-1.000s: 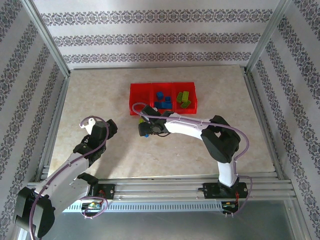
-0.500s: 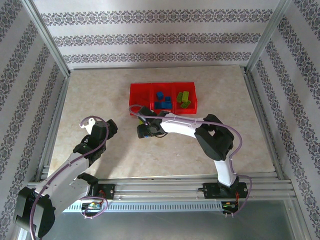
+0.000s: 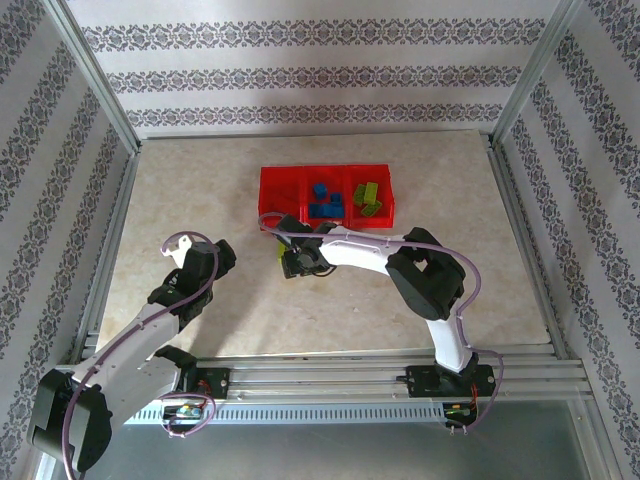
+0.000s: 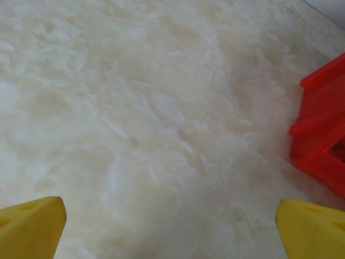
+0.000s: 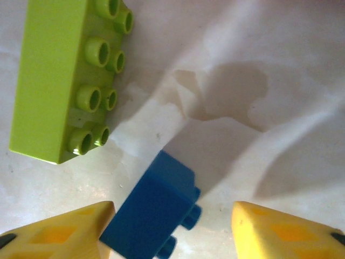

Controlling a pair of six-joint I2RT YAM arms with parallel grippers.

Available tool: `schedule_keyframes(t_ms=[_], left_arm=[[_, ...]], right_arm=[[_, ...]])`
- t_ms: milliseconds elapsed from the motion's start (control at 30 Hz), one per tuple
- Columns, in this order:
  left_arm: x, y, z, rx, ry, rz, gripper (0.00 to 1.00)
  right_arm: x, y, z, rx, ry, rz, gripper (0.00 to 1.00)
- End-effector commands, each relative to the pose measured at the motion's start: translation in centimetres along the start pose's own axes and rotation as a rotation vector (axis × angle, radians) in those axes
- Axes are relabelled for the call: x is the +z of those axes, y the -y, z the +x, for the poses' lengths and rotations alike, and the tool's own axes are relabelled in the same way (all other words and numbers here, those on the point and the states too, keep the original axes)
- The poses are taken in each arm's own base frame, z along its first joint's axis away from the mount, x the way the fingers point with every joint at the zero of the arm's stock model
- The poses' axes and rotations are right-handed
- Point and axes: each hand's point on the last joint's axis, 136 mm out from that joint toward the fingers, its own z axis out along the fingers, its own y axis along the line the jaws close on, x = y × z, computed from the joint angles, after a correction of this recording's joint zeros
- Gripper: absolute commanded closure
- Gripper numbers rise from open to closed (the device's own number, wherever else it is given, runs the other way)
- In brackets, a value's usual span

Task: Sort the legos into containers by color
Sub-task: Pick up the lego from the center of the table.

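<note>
We see the right gripper [image 5: 171,237] spread wide, low over the bench [image 5: 291,65], with nothing clamped. Between its yellow fingers [image 5: 54,232] lies a blue lego [image 5: 151,208], tipped on its side with its studs pointing toward the finger at the right of the wrist view. It sits right against the other finger, though we cannot tell whether the two touch. Just beyond it, and apart from it, a long yellow-green lego [image 5: 51,81] also lies on its side, its double row of studs facing right.

From above, this gripper sits just in front of the near edge of the containers [image 3: 278,190], below the left bin. The middle bin holds several blue bricks [image 3: 322,203], and the right bin holds several yellow-green bricks [image 3: 368,196].

The left gripper [image 4: 171,232] is also wide open with nothing between its fingers. It hangs over bare bench to the left of the containers, and a corner of the red tray shows at the right edge of its wrist view.
</note>
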Motion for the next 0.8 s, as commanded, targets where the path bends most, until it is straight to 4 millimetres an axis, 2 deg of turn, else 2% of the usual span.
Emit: schedule_keyframes(t_ms=[0, 200, 367, 600, 700, 767], left_arm=[[0.3, 0.0, -0.3, -0.041, 0.008, 0.008, 0.0], [0.4, 0.1, -0.2, -0.042, 0.004, 0.009, 0.0], [0.4, 0.2, -0.3, -0.044, 0.005, 0.009, 0.0], [0.7, 0.5, -0.2, -0.041, -0.005, 0.01, 0.0], [0.9, 0.6, -0.2, -0.04, -0.011, 0.011, 0.0], [0.9, 0.7, -0.1, -0.038, -0.015, 0.013, 0.0]], right_arm=[[-0.4, 0.5, -0.1, -0.014, 0.012, 0.039, 0.46], [-0.1, 0.7, -0.2, -0.009, 0.007, 0.041, 0.52], [0.0, 1.0, -0.5, -0.002, 0.008, 0.044, 0.52], [0.1, 0.3, -1.1, -0.011, 0.008, 0.021, 0.54], [0.1, 0.2, -1.3, -0.012, 0.014, 0.023, 0.52], [0.0, 0.3, -1.5, -0.011, 0.019, 0.034, 0.46]])
